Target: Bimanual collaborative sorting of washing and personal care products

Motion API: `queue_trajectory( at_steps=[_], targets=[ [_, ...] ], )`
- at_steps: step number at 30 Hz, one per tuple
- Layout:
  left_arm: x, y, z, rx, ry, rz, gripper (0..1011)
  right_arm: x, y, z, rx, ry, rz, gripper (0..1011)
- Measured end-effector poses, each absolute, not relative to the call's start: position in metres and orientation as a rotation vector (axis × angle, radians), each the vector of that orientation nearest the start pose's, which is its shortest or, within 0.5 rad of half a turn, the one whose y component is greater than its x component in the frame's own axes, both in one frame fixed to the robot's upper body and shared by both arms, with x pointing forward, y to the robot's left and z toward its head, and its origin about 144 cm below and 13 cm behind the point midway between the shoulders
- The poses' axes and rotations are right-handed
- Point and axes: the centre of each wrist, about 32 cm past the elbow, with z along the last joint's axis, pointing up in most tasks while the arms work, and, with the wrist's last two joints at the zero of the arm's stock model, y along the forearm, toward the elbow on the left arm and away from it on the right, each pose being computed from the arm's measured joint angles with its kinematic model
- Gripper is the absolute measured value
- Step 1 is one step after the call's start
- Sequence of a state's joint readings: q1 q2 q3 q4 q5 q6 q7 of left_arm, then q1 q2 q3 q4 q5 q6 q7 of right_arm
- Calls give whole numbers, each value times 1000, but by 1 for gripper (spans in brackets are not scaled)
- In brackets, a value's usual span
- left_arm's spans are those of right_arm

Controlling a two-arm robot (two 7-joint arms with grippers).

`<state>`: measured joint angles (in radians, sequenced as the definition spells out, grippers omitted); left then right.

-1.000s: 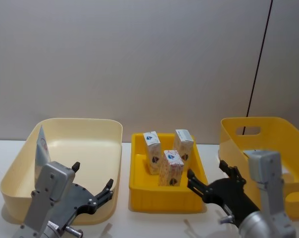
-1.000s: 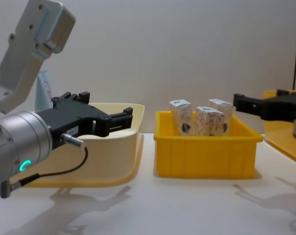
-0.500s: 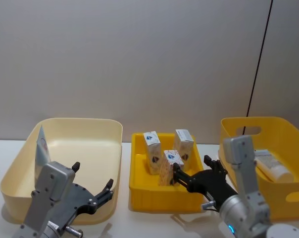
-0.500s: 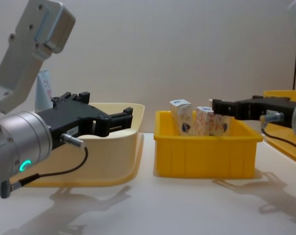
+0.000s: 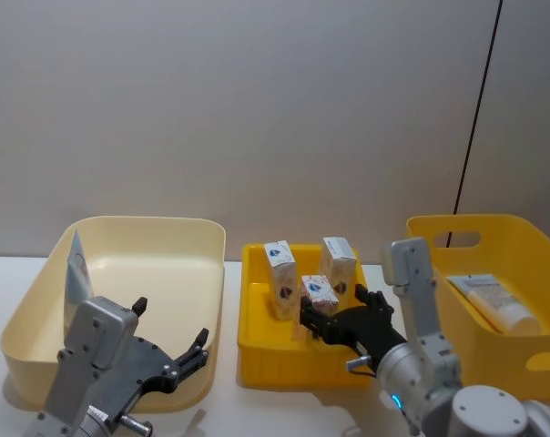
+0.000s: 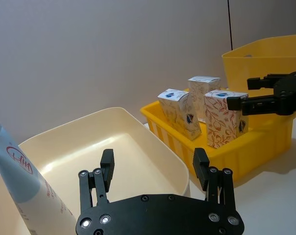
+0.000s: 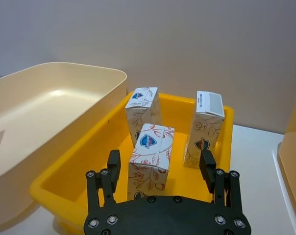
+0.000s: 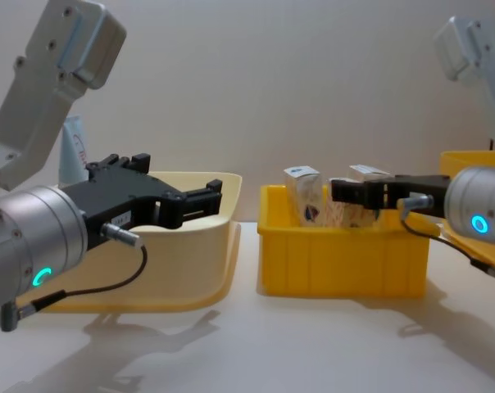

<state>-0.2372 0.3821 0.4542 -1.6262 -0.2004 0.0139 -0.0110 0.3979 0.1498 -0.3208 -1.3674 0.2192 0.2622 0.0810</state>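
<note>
In the middle yellow bin [image 5: 284,366] on the counter [image 8: 313,344] we see three cartons [image 5: 337,264] standing, two at the back and the front carton [image 5: 317,293] nearest us. Right gripper [image 7: 160,161] sits low at the bin's near side, fingers apart, lined up either side of the front carton; we can't confirm contact. Left gripper [image 6: 154,159] hangs over the cream bin [image 5: 147,223] near its front rim, fingers apart, empty. A tube [image 5: 75,273] leans against that bin's left wall; a second tube [image 5: 493,302] lies in the right yellow bin [image 5: 503,223].
</note>
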Motion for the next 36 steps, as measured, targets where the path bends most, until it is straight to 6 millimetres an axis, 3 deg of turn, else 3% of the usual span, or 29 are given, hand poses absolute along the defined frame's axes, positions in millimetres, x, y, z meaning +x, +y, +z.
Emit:
queue_trajectory(
  at_steps=[7,22,36],
  targets=[
    [492,198,1204,61,-268,1124,1003,565,-176,1210,-140,66,-1214,930],
    [492,198,1204,61,-268,1124,1003,572,-171,1210,-147,75,-1214,454],
    [492,198,1204,61,-268,1124,1003,572,-171,1211,-129,63,-1210,444]
  ],
)
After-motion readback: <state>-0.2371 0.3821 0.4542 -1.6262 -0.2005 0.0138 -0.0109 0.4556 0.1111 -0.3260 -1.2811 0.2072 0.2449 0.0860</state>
